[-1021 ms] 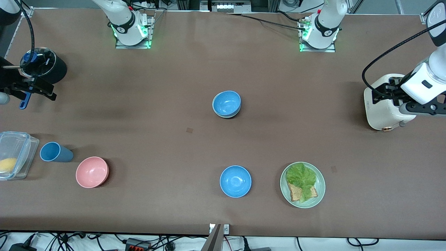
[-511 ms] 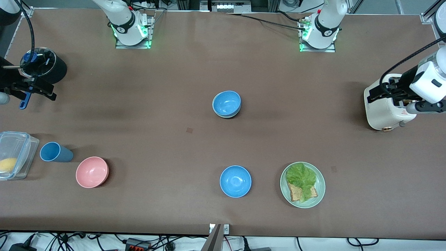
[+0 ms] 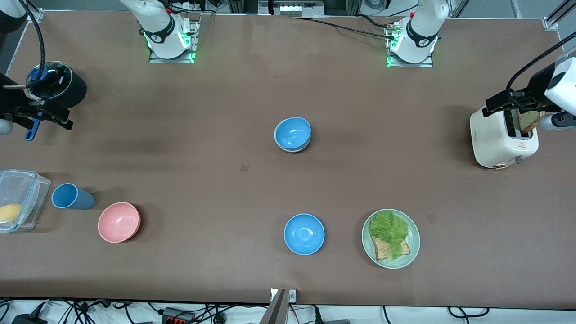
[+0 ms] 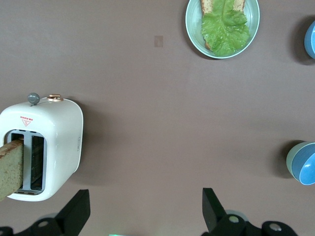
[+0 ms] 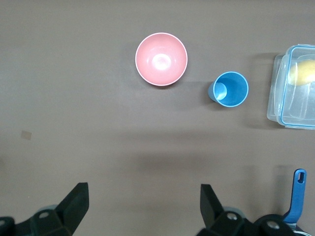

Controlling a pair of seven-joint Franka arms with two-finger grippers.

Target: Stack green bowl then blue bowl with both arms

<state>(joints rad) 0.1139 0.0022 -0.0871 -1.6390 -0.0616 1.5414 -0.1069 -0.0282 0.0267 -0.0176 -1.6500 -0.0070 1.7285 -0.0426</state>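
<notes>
Stack at desk centre: blue bowl (image 3: 293,133) is nested in the green bowl (image 3: 293,149), of which only a thin rim is seen under it in the front view; green wall is seen in the left wrist view (image 4: 292,161). Second blue bowl (image 3: 304,234) is placed nearer the front edge, beside the plate (image 3: 414,252) with lettuce (image 3: 388,228) and toast (image 3: 382,248).

Left gripper (image 4: 142,209) is held up over the toaster (image 3: 498,139) at the left arm's end of the desk; fingers are spread wide, nothing between them. A bread slice (image 4: 11,167) is seen standing in a toaster slot.

Right gripper (image 5: 141,204) is parked over the right arm's end, fingers likewise apart and empty. Pink bowl (image 3: 119,222), cup (image 3: 71,196) and lidded box (image 3: 20,199) are grouped near that end's front corner.
</notes>
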